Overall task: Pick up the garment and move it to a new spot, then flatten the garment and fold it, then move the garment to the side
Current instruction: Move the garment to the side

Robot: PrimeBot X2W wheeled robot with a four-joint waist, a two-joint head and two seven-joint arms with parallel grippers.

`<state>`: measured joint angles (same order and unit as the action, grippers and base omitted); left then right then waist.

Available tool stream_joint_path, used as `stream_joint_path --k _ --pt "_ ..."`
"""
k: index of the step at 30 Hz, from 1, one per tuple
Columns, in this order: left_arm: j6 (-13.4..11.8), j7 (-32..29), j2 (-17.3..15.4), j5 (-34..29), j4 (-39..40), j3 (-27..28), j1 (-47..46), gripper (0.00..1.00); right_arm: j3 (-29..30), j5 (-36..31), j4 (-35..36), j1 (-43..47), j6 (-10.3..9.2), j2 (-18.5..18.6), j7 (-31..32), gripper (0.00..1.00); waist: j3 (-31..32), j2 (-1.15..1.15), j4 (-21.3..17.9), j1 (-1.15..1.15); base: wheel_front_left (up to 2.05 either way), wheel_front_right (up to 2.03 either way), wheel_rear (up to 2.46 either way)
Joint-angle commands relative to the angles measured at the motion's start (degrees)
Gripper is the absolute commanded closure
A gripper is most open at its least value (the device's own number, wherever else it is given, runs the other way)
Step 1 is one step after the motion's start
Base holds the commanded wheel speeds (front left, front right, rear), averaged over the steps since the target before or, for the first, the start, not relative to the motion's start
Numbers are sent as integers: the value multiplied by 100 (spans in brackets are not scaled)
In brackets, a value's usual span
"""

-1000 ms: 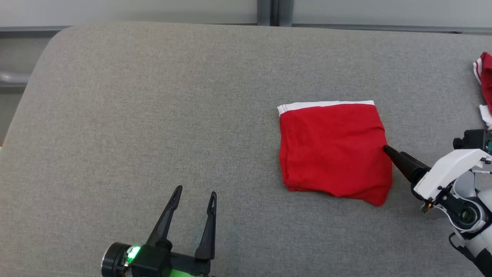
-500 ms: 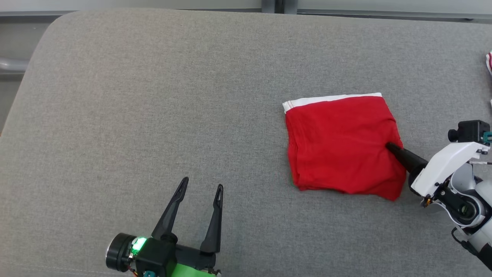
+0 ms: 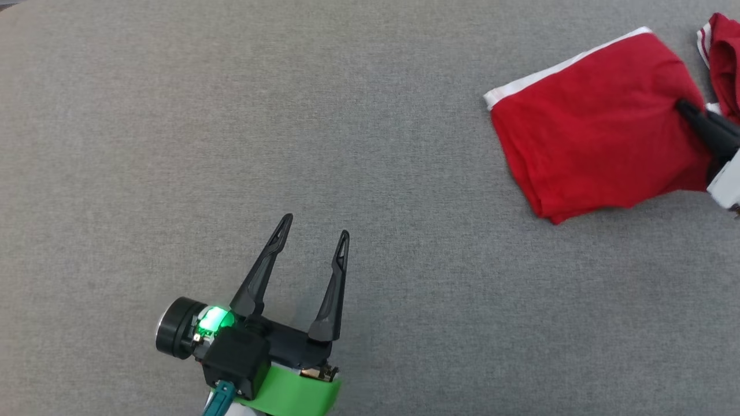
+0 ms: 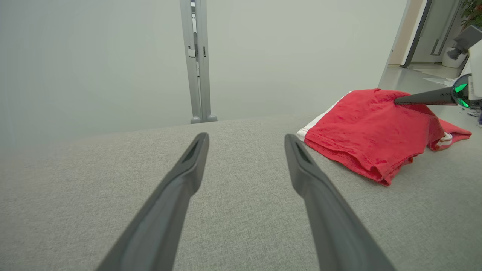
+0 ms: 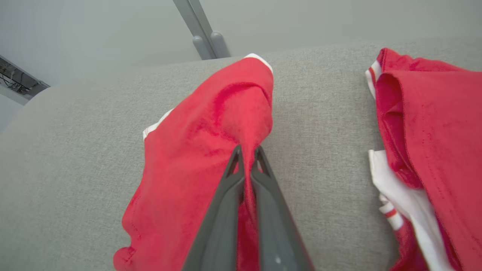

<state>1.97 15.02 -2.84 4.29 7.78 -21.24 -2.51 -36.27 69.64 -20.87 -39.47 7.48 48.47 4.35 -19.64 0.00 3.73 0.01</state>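
Head view: garment [image 3: 589,133] aslant, white band [image 3: 569,59] uppermost.

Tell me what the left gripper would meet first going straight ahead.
Likely nothing: the left gripper points along bare grey surface toward its far edge; the red garment lies off to its right. The gripper is above the table, but its height is unclear.

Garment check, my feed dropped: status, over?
Right hand shut on folded red garment. Left hand open, clear of it. Second garment close alongside.
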Motion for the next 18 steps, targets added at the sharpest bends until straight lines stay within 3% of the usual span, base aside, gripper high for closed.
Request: stream_joint_path --k 1,9,18 --pt "39 16 -14 -57 27 -16 -133 0 28 -78 -3 -144 0 155 -53 100 -363 0 -370 -1 0 0 0" --pt "176 16 -26 -216 -12 73 -335 0 217 -328 -56 -497 -1 1013 -126 100 -765 0 -653 -1 0 0 0" --pt "286 16 -105 -333 56 179 -623 0 543 -541 -121 -753 -2 1659 -29 100 -1194 0 -680 -1 0 0 0"
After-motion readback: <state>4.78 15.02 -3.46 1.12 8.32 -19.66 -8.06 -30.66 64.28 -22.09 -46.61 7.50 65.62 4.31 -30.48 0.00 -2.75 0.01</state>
